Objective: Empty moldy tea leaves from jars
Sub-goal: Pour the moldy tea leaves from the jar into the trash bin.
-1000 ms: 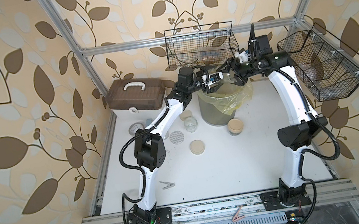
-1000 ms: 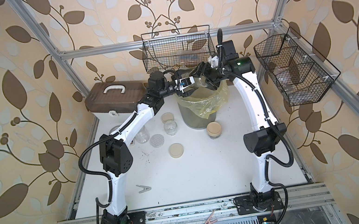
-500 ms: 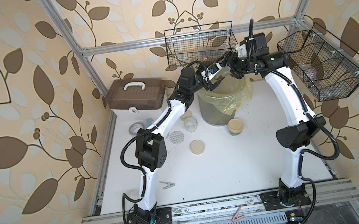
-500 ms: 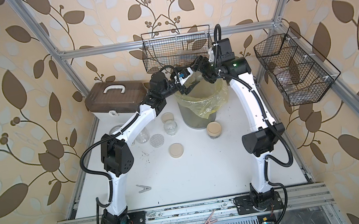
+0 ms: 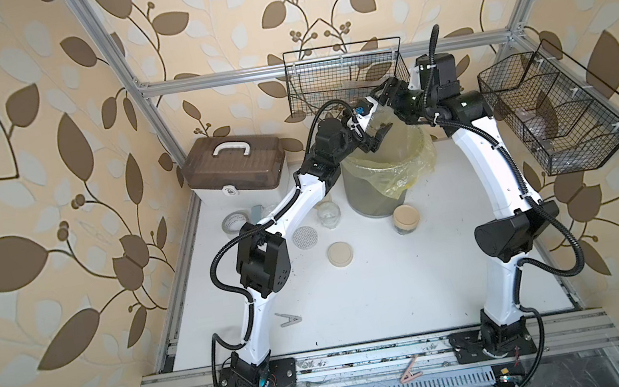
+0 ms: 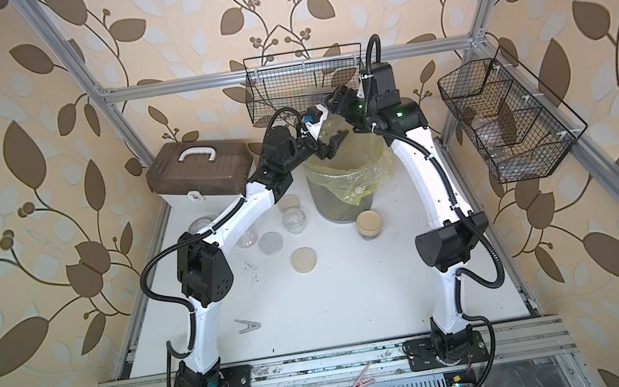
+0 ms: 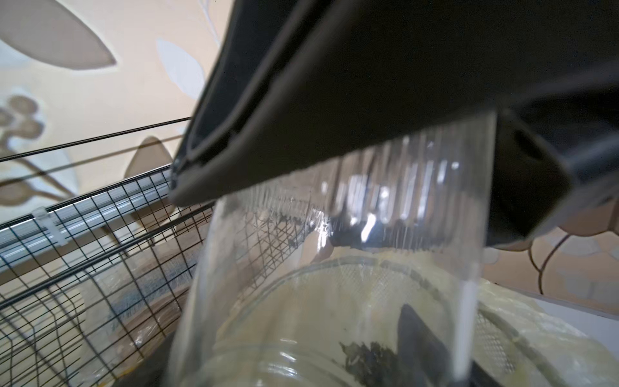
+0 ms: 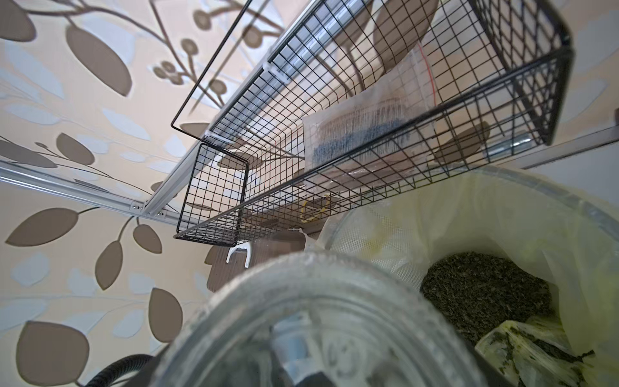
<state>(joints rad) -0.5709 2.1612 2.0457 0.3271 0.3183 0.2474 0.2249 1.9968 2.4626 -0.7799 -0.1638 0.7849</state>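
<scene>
R gripper (image 5: 388,94) clamped jar (image 6: 331,128), mouth over bin (image 5: 373,197) — L gripper (image 5: 375,123) jaws wide round it, grip unclear. Best bet: mouth inside rim, shake dregs onto tea leaves (image 8: 482,295).

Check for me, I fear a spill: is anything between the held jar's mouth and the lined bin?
Nothing visible blocks it. The jar, held by the right gripper, hangs tilted over the bin's open top, where tea leaves already lie. The fingers of the left gripper flank the jar, seemingly beside its wall, not under its mouth.
</scene>
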